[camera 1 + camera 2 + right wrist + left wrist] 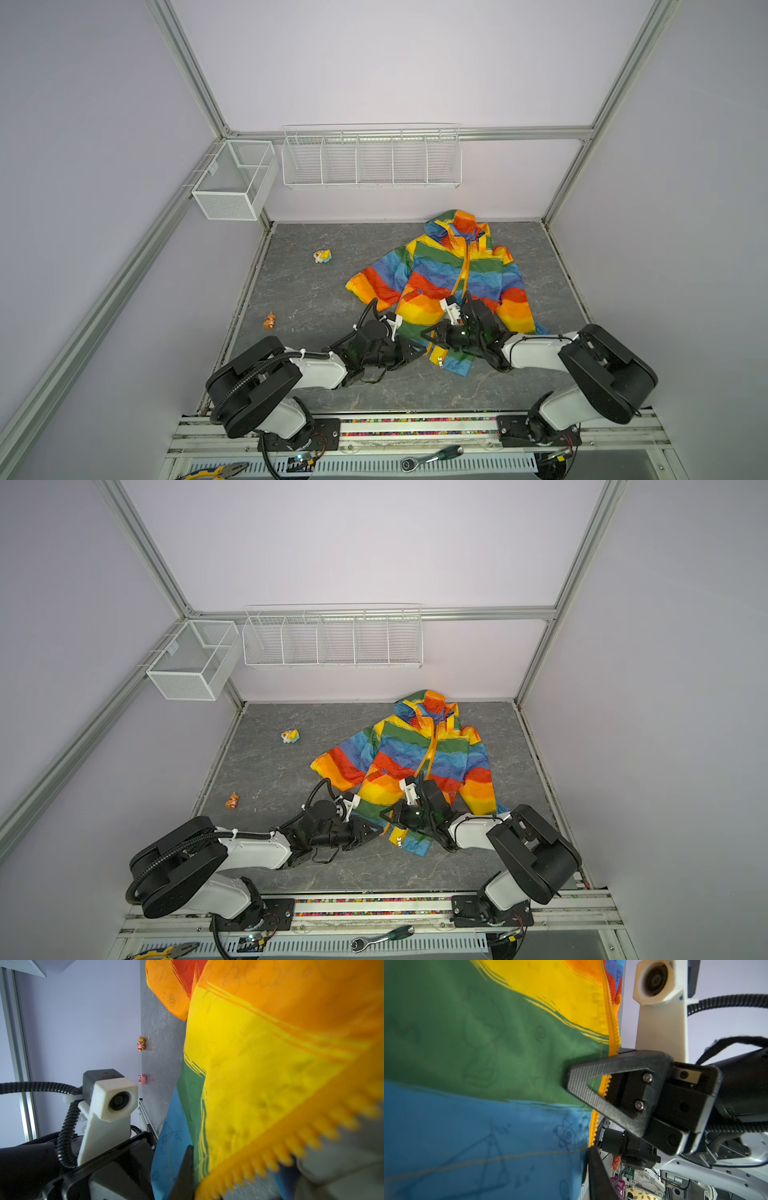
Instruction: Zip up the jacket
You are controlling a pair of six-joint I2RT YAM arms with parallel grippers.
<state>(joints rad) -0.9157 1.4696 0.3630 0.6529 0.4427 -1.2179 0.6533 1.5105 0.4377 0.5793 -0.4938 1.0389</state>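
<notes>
The rainbow-striped jacket [449, 278] [415, 758] lies front up on the grey table, hood toward the back wall. Its orange zipper [464, 266] runs down the front. Both grippers meet at its near hem. My right gripper [432, 332] [392, 810] is shut on the toothed zipper edge in the green stripe; the left wrist view shows its black finger [591, 1076] clamped there. My left gripper [417, 351] [588, 1149] is closing on the blue hem stripe [488, 1147]; one finger shows and cloth hides the other. A silver zipper pull [439, 361] hangs at the hem.
Two small toy figures stand on the table's left side, a yellow-blue one [322, 255] and an orange one [269, 320]. White wire baskets [372, 158] [232, 183] hang on the back and left walls. A ratchet [432, 457] and pliers [216, 471] lie below the front rail.
</notes>
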